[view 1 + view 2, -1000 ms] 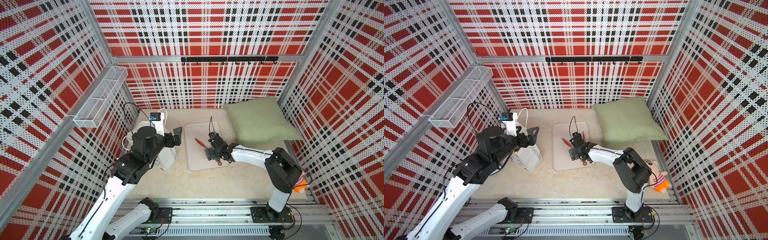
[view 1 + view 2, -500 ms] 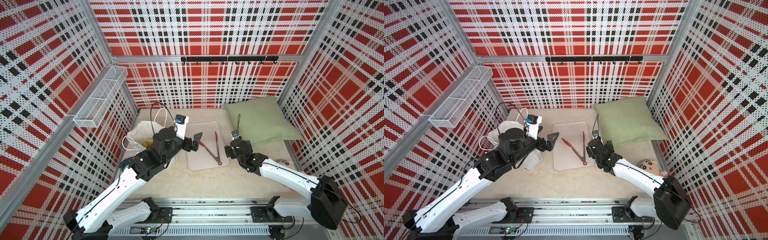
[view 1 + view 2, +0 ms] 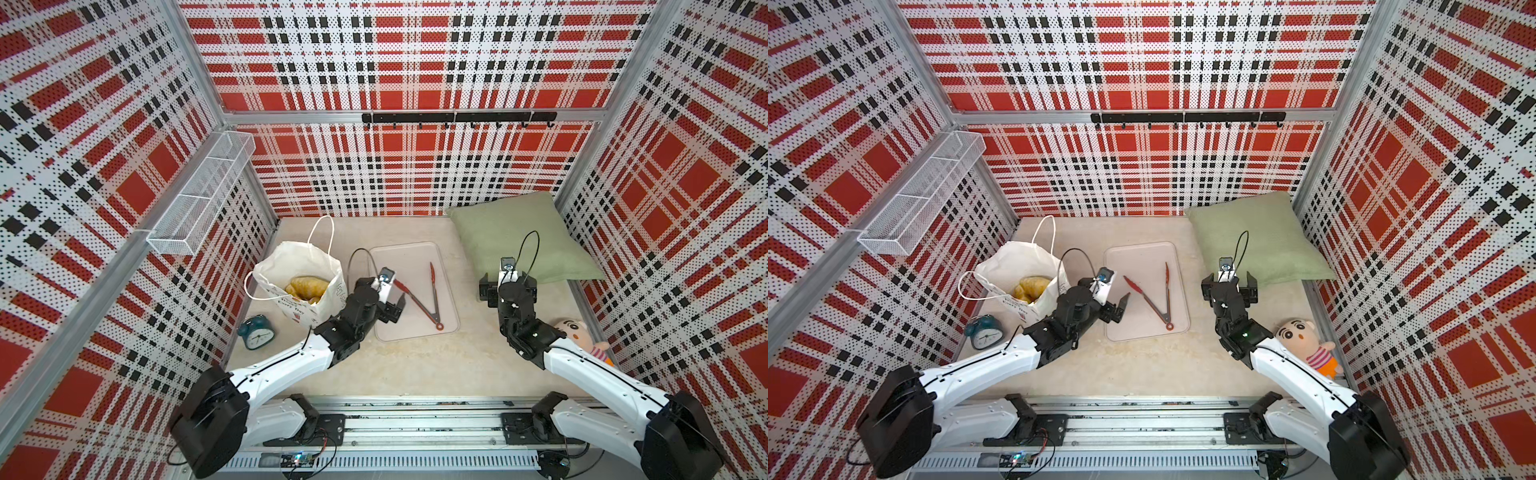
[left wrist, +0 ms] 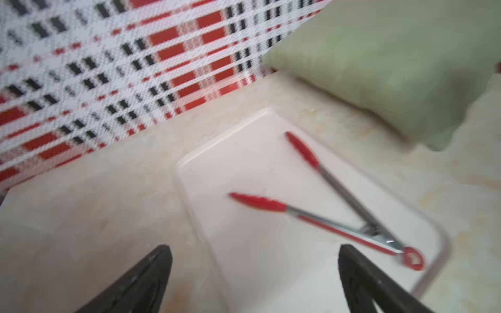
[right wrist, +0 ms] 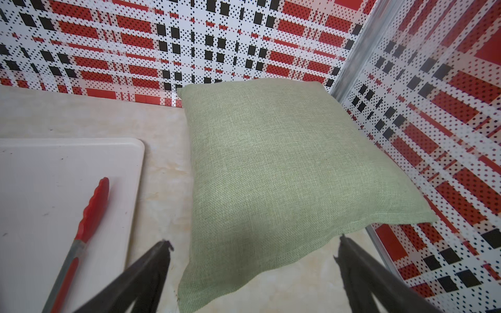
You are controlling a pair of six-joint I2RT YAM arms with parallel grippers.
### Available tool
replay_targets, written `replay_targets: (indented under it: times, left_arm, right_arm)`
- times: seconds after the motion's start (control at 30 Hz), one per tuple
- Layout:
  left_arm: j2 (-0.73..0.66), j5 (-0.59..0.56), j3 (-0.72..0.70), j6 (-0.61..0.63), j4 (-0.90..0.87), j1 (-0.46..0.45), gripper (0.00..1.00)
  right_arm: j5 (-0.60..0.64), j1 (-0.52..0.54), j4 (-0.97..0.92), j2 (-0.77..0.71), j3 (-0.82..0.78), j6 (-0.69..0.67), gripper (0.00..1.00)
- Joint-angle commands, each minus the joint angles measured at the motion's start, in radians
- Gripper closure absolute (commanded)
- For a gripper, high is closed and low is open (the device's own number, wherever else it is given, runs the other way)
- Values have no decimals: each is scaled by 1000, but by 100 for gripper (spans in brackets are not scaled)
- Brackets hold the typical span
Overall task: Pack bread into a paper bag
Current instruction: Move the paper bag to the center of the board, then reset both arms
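While the left jaws hang spread wide over the left edge of the white tray (image 3: 415,254) and hold nothing, the right jaws are spread wide too, just in front of the green cushion (image 3: 515,237), and they hold nothing. The paper bag (image 3: 291,257) stands open on the left side of the bench (image 3: 415,365), close beside the tray. The bread (image 3: 305,286) lies down inside it, golden brown. Words are printed on the bag's side, but they are too small to read. Red-tipped tongs (image 3: 434,295) lie open like a V on the tray. A little teal clock (image 3: 257,332) sits in front of the bag, and a doll (image 3: 1304,338) lies by the right wall.
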Motion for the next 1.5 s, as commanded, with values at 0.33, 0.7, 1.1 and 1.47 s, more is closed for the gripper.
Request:
replay_targets:
  times: [0.33,0.7,1.1,1.47]
  left_arm:
    - [-12,101,-365,12,659,488,1]
    - [288,158,-259,-76,930,570,1]
    - [408,79,-285,-102,1095,569,1]
    - [408,81,-283,-105,1092,571,1]
  right_arm:
    - [-188,-245,332,93,-185,-4,0]
    - [-331,-345,550,319,-168,-7,0]
    - [-451,-459,640,489,-84,11,0]
    - [-601,-477,999,508,-270,-26,0]
